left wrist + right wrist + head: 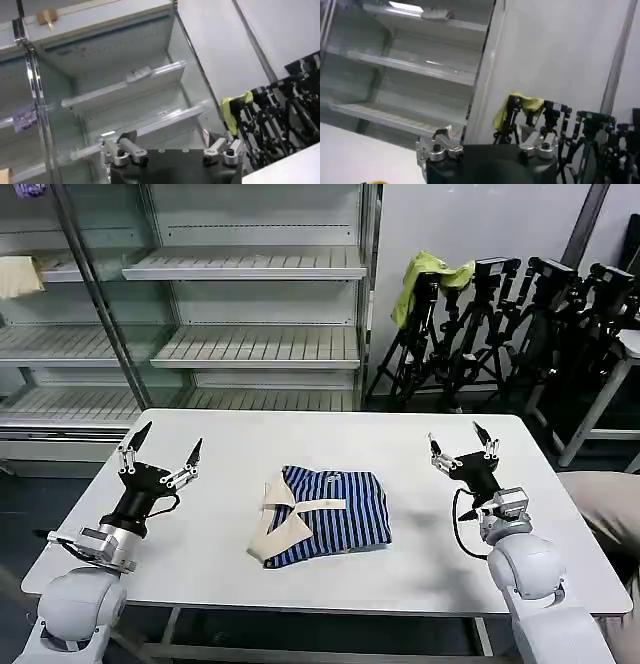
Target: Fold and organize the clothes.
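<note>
The striped shirt (322, 515) lies folded at the frame's centre on my worktop (220, 564), its underside hidden. My left gripper (162, 449) and right gripper (460, 442) flank it, jaws apart, empty.

Left hand (160, 446) and right hand (460, 440) raised — fingers spread.
</note>
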`<state>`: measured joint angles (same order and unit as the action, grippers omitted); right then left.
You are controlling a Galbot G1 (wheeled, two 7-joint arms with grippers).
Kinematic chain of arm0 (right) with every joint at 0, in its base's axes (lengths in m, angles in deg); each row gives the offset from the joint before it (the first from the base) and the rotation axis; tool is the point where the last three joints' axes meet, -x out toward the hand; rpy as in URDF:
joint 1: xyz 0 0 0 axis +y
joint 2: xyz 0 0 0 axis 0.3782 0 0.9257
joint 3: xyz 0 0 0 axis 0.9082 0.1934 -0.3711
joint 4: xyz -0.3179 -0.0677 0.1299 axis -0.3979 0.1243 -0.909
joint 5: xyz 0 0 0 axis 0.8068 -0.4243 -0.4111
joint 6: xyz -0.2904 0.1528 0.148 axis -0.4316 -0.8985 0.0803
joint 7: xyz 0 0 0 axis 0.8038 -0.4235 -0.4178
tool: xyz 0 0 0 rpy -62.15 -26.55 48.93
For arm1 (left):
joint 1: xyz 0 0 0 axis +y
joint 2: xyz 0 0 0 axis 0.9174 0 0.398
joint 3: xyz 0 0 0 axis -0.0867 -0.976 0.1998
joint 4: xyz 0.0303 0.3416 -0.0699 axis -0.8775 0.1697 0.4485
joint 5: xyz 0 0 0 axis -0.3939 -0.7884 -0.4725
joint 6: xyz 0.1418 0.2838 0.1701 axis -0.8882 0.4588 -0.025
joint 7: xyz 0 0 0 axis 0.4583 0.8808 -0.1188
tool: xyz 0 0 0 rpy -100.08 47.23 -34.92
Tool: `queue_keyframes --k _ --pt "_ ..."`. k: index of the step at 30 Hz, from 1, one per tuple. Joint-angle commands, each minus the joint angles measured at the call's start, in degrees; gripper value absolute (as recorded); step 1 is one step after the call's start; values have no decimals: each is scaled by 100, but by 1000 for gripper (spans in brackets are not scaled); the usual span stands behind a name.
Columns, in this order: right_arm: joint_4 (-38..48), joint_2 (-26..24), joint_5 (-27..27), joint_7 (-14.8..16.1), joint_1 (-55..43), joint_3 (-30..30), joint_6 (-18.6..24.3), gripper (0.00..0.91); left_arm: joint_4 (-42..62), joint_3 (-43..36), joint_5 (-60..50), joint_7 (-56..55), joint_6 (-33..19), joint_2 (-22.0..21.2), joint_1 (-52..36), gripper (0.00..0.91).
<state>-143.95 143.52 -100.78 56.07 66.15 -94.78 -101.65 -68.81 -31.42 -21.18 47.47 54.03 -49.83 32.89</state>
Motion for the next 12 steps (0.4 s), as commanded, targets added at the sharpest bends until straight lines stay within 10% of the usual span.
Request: queue_keyframes --k 1,12 --pt "-53 -185 26 49 27 -163 47 907 261 -105 3 -99 27 23 -320 907" --pt "-536 -174 66 83 703 -543 62 907 282 -518 -6 -447 107 186 -373 907"
